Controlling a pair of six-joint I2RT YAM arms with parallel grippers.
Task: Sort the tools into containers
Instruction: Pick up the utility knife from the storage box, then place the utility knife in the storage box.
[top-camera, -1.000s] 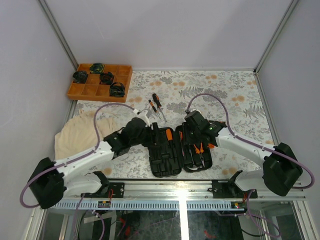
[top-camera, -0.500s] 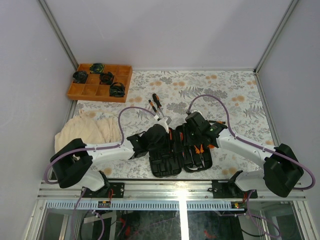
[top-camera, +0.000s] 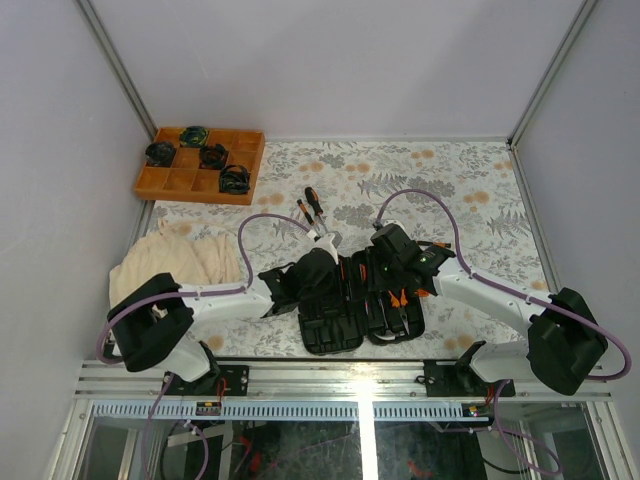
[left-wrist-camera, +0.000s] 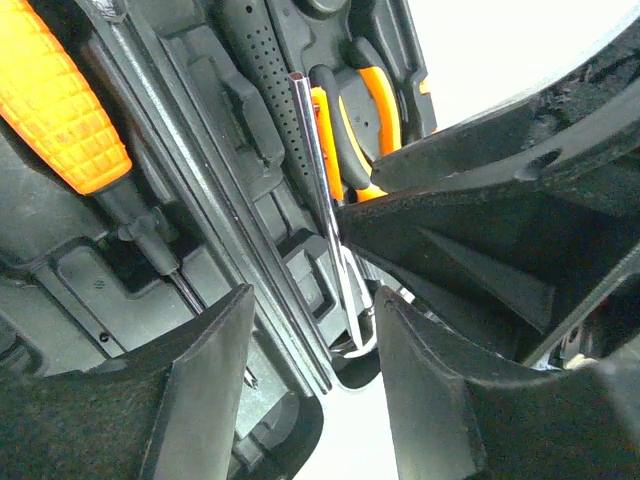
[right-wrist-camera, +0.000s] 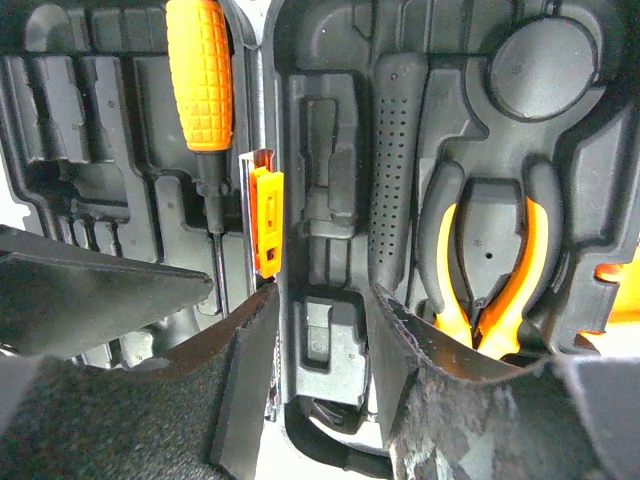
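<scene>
The black tool case (top-camera: 330, 325) lies open near the front edge. An orange-handled screwdriver (right-wrist-camera: 200, 75) sits in a slot of its left half. Pliers (right-wrist-camera: 490, 270) and a black dotted tool handle (right-wrist-camera: 395, 150) sit in its right half. An orange utility knife is at the middle seam. Two more screwdrivers (top-camera: 312, 210) lie on the table behind the case. My left gripper (top-camera: 335, 262) hovers open and empty over the case's far end (left-wrist-camera: 315, 400), with the slotted screwdriver (left-wrist-camera: 60, 110) beside it. My right gripper (top-camera: 378, 262) is open, its fingers (right-wrist-camera: 250, 370) straddling a moulded block of the right half.
An orange gridded tray (top-camera: 245, 165) with round black-green coiled items stands at the back left. A cream cloth (top-camera: 170, 265) is bunched at the left, under the left arm. Purple cables arc over both arms. Grey walls close in the table.
My left arm swung right, bringing its gripper over the far end of the case's left half, and has stayed there for the last half second. The right arm has not moved.
</scene>
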